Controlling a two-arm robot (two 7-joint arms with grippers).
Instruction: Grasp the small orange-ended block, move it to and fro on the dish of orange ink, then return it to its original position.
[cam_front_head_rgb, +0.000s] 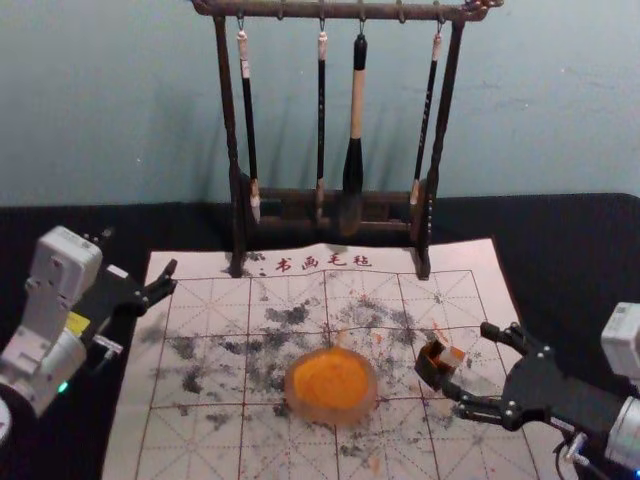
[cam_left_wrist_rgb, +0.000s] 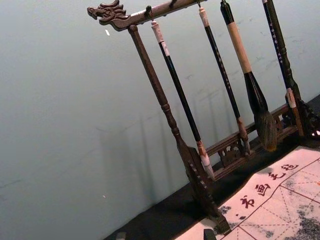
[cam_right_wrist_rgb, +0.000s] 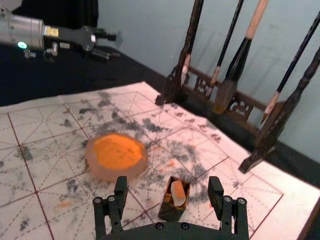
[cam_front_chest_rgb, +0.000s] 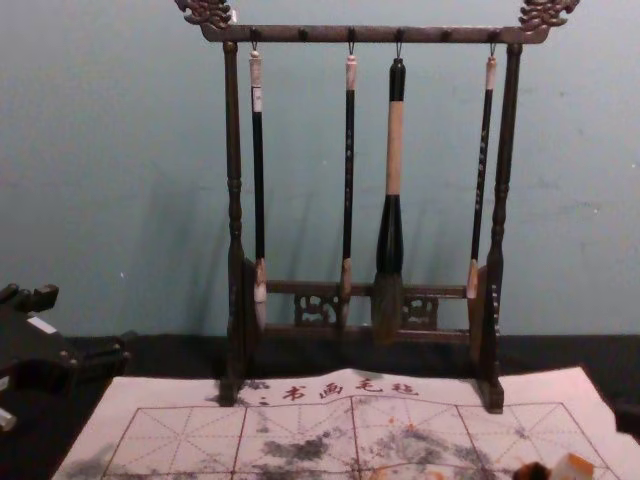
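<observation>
Block with the orange end (cam_front_head_rgb: 453, 357) stands in a small open-topped holder (cam_front_head_rgb: 430, 366), its orange end up and its lower part hidden by the holder's walls. In the chest view both are cut off by the bottom edge, so only their tops can be made out.

The right tool (cam_front_head_rgb: 467, 360) is at the holder, its two fingers spread wide, one to either side; in its own wrist view the holder sits between them, and nothing is gripped. At the chest view's right edge a dark piece pokes in, too little of it to identify.

To the left of the holder, apart from it, is the dish of orange ink (cam_front_head_rgb: 332, 386). Dish and holder both rest on a stained white sheet (cam_front_head_rgb: 200, 440) with a red grid and a row of characters, laid over the black surface (cam_front_head_rgb: 570, 240). The sheet's near edge is cut off.

The left tool (cam_front_head_rgb: 140, 251) hangs empty by the sheet's far left corner, fingers apart. Behind the sheet stands a dark wooden rack (cam_front_chest_rgb: 236, 215) with four hanging brushes (cam_front_chest_rgb: 395, 150); its top is partly cut off in the head view.
</observation>
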